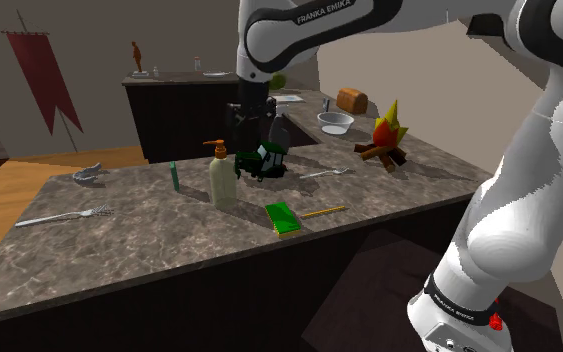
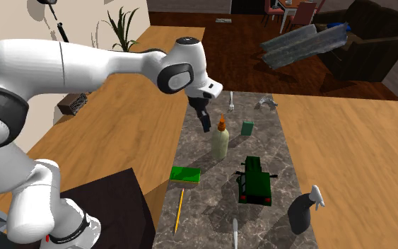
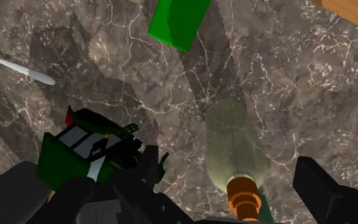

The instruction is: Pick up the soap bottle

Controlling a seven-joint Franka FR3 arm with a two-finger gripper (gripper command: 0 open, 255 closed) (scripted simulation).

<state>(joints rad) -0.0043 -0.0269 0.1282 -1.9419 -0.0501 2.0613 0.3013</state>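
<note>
Black claw (image 3: 196, 191), fingers spread apart, clasping nothing. Seen from the wrist between the fingers, untouched and nearer one of them: orange pump of the pale soap bottle (image 3: 238, 149), upright on a dark marble counter (image 3: 285, 70). Just beside the bottle, a green toy car (image 3: 75, 153). Farther out, a flat green block (image 3: 179, 22), then a yellow pencil (image 1: 324, 211).

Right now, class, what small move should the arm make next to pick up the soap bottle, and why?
Probably move the gripper across toward the soap bottle first, away from the robot's base. Its fingers stand open off to the side of the bottle, not yet over it, the orange pump only looks between them from the wrist, untouched, and nothing is held yet.
</note>
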